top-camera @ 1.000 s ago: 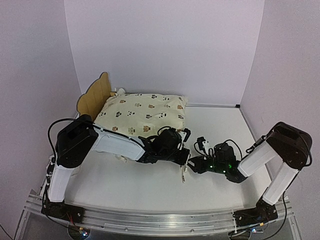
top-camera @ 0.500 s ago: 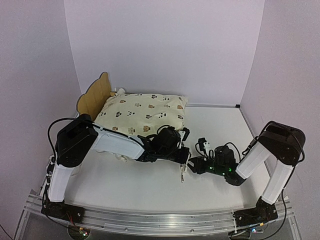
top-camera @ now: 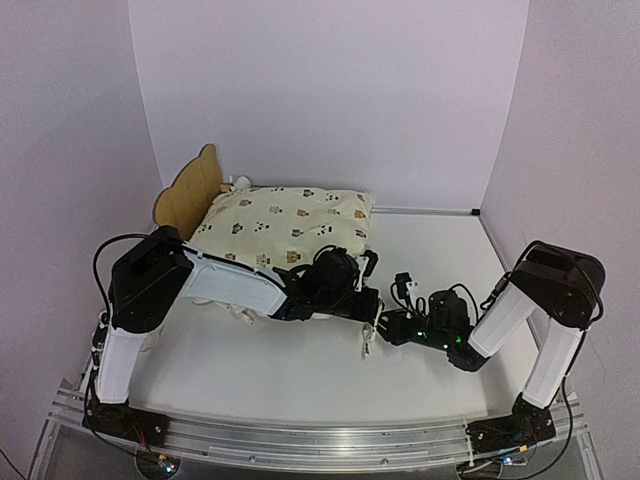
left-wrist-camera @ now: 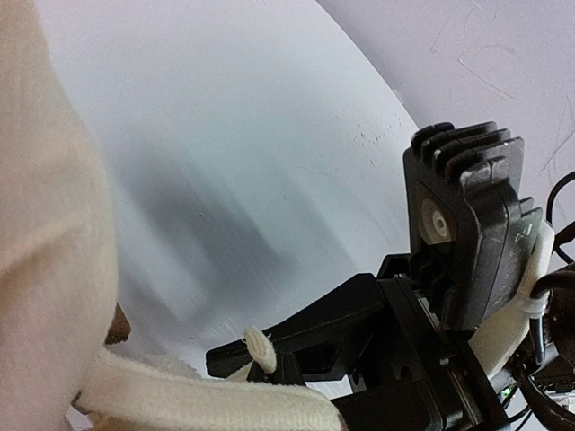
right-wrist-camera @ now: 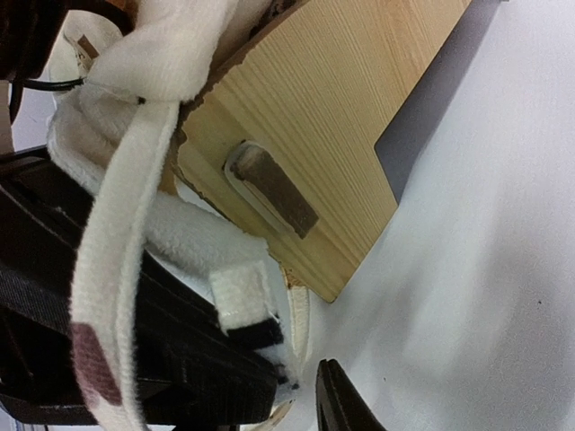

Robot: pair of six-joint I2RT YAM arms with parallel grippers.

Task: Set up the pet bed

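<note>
Light plywood pet bed with bear-ear headboard, upper left, beneath the cream bear-print cushion; right pincer, partly open, is beside the pressed-together left pincer mid-frame; handover of the cream fabric tie appears near.

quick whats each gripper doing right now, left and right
left gripper: closed, apparently pinching the cream tie strap.
right gripper: right beside that strap; partly open; whether it is closing cannot be told.

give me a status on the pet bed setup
Left gripper shut at the near corner of the pet bed. Right gripper at a cushion tie, jaws partly open. Cushion lies on the bed; no obstruction seen.
</note>
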